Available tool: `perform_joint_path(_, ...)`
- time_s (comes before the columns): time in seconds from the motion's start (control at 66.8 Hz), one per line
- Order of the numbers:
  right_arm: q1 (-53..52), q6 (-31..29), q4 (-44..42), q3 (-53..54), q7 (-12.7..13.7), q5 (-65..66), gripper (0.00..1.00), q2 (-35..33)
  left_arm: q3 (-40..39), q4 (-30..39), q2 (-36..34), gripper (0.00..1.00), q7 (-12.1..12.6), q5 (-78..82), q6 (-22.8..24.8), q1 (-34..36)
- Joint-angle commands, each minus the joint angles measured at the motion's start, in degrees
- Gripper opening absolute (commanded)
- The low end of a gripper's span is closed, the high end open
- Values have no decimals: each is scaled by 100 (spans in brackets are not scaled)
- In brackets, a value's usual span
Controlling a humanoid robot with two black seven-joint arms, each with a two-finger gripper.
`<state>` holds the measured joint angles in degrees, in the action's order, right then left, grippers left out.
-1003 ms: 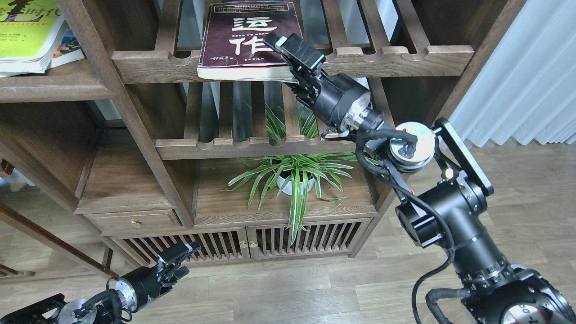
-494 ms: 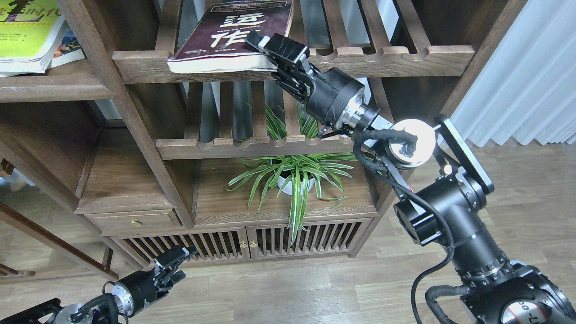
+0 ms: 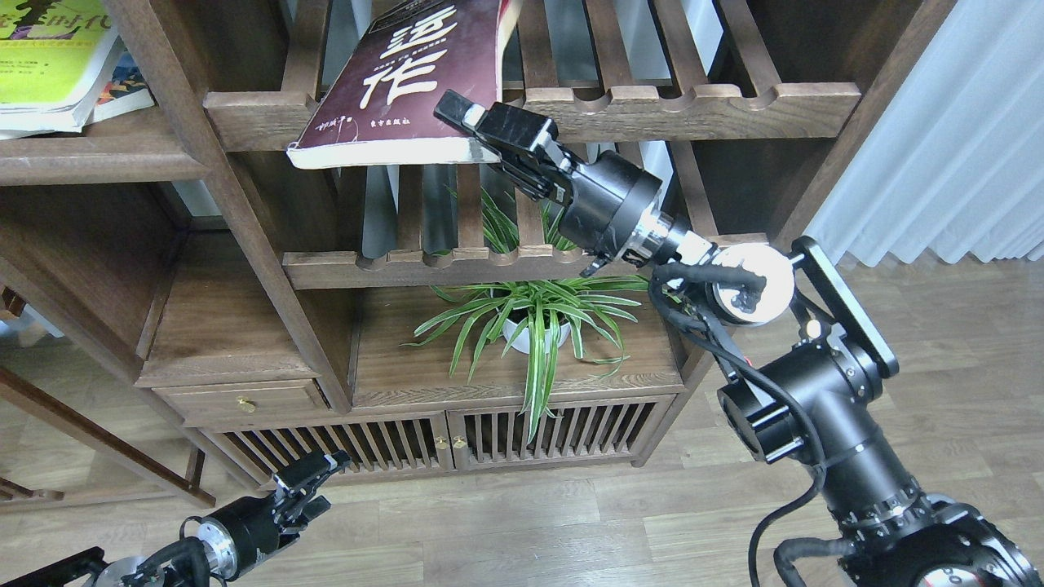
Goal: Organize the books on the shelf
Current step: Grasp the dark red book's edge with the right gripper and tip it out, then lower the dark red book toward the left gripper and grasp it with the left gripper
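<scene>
The thick maroon book with big white Chinese characters hangs tilted over the front rail of the upper slatted rack. My right gripper is shut on its lower right corner and holds its front end clear of the rail. The lime-yellow and white book lies on the flat dark shelf at the upper left, on top of another book whose cover is mostly hidden. The green "300" book is not identifiable. My left gripper is low at the bottom left, empty, its fingers slightly apart.
A second slatted rack sits below the first. A potted spider plant stands on the cabinet top under it. A small drawer and slatted cabinet doors are lower. A white curtain hangs at the right.
My right gripper has pulled the maroon book left and toward me, off the rack's rail, and tilted it. My left gripper has dropped slightly lower.
</scene>
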<state>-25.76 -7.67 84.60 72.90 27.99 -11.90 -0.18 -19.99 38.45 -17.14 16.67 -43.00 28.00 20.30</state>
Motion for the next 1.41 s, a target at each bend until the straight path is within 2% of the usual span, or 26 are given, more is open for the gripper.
perform_joint_path(0.0,379,-436,92,75,1,-347,0,-280,-93,48,9,99,-15,-7,0,9)
perform_joint_path(0.105,827,-1007,136,75,1,-585,0,-553,-242,92,27,99,-15,-16,0,9)
perform_joint_path(0.329,1522,-2033,162,75,1,-1007,0,-658,-313,329,62,99,-15,-16,0,18)
perform_joint_path(0.479,1803,-2033,162,-83,1,-1402,0,-685,-444,768,62,99,-23,-16,0,53)
perform_joint_path(0.599,2058,-2033,162,-574,1,-1490,0,-807,-664,1383,0,99,-32,-16,0,35)
perform_joint_path(0.748,2111,-2033,144,-1050,1,-1490,0,-957,-778,1814,-96,99,-32,-16,0,26)
perform_joint_path(0.928,2234,-2033,21,-1200,1,-1499,0,-948,-822,2447,-632,99,-67,-16,0,9)
perform_joint_path(1.048,2251,-2033,-137,-1200,1,-1499,0,-887,-866,3062,-1203,98,-331,-16,0,-26)
perform_joint_path(1.122,2260,-2033,-189,-1217,1,-1499,0,-869,-866,3369,-1493,98,-401,-16,0,-44)
perform_joint_path(1.197,2295,-2033,-207,-1261,1,-1499,0,-852,-910,3616,-1740,98,-401,-25,0,-44)
perform_joint_path(1.212,2304,-2033,-207,-1348,1,-1499,0,-834,-997,3851,-1897,98,-401,-25,0,-53)
perform_joint_path(1.392,2313,-2033,-216,-1411,1,-1499,0,-834,-1253,4416,-2205,97,-393,-7,0,-26)
